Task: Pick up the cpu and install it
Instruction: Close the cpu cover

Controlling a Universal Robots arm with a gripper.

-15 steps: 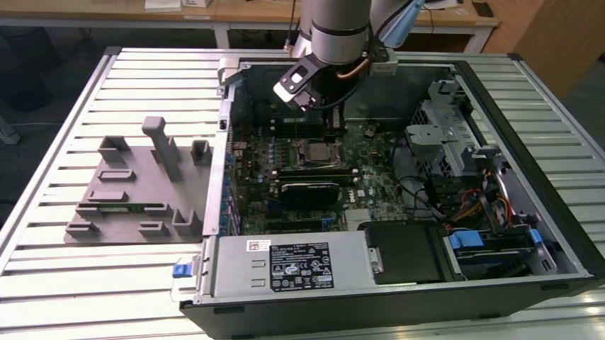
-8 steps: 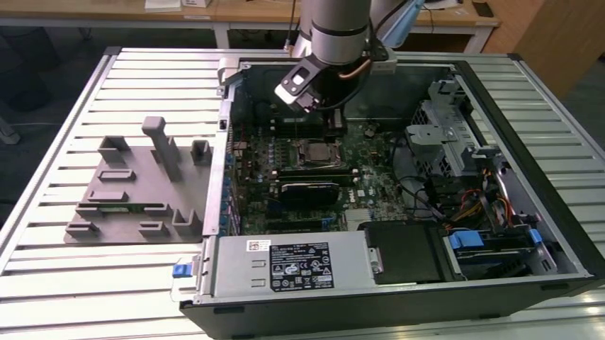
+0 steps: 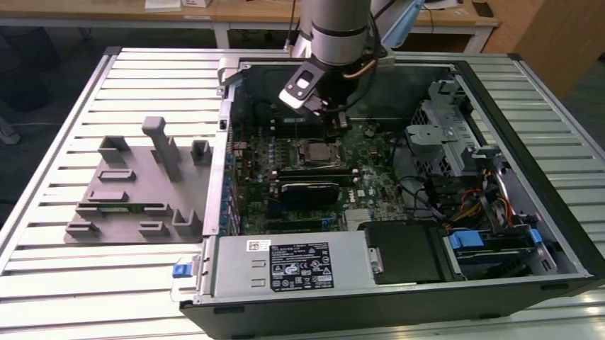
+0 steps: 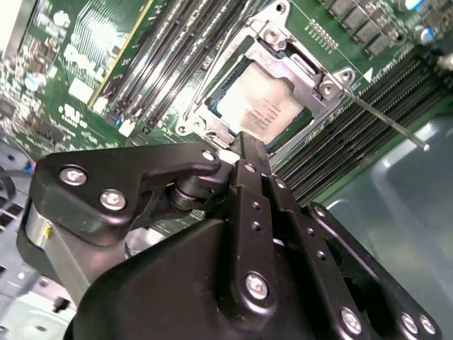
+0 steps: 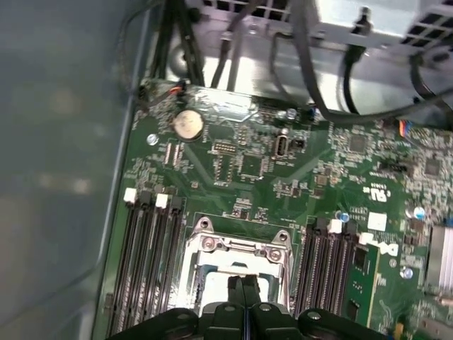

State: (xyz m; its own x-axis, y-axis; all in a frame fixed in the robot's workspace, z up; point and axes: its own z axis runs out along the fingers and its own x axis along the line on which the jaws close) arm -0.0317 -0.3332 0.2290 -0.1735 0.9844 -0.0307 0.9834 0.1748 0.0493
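- At the exterior view's left, a grey holder tray (image 3: 142, 184) with upright posts lies on the slatted metal desk (image 3: 57, 127), just beside the left wall of the computer case (image 3: 378, 312).
- The case lies open on the desk and takes up the centre and right of the frame. Its green motherboard (image 3: 369, 177) is exposed.
- The cpu (image 3: 317, 151) sits in the socket slightly above the frame's centre. In the second wrist view its silvery top plate (image 4: 258, 106) lies flat inside the metal socket frame (image 4: 311, 74).
- A black card (image 3: 307, 191) is mounted just below the socket in the exterior view.
- The arm (image 3: 336, 28) enters from the upper centre. The pincer (image 3: 338, 126) hangs over the board, just up and to the right of the cpu.
- In both wrist views the pincer (image 4: 244, 142) (image 5: 242, 282) has its fingers pressed together with nothing between them.
- The fingertips are near the edge of the socket frame (image 5: 237, 248); whether they touch it cannot be told.
- A thin metal lever (image 4: 382, 117) juts out from the socket, across the memory slots (image 4: 354, 142).
- A round coin cell (image 5: 188, 125) shows on the board in the first wrist view.
- Lower centre of the exterior view: the grey power supply (image 3: 293, 265), labelled on top.
- Right of the frame: a metal drive cage (image 3: 454, 142), with bundled cables (image 3: 477, 209) below it.
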